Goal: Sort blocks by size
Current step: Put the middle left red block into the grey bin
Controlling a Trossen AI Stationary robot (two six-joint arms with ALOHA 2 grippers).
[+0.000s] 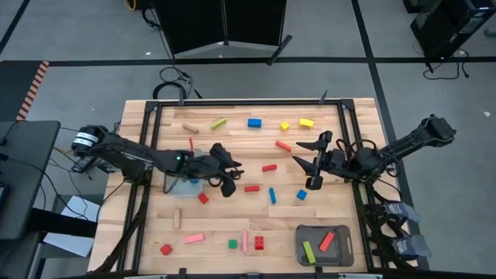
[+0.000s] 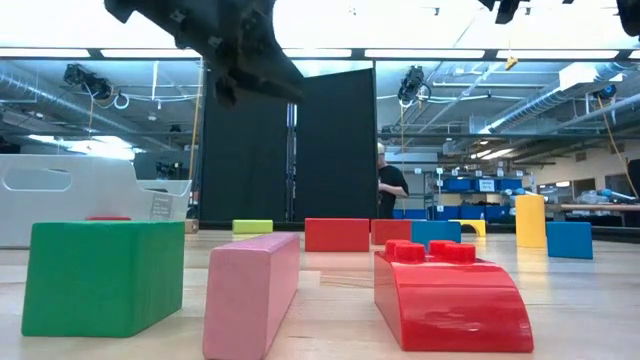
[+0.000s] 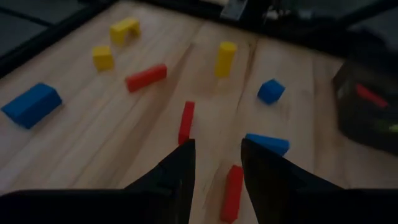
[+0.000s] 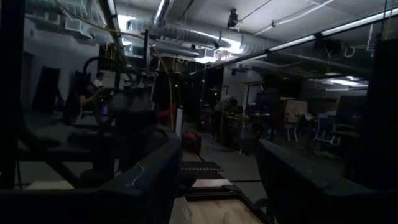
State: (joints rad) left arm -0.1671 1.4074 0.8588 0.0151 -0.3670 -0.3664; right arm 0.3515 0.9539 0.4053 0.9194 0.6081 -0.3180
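Wood table (image 1: 232, 229): most blocks (image 1: 254, 122) loose; lower-right tray (image 1: 345, 249) holds two. Left gripper (image 3: 216, 160) & right gripper (image 4: 217, 180) both spread, empty.

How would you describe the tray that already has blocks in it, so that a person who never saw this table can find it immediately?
Start from the wooden table seen from above and go to its near edge on the right arm's side. There lies a dark grey tray with rounded corners. It holds a red bar and a green bar, while the other tray, under the left arm, is pale and translucent.
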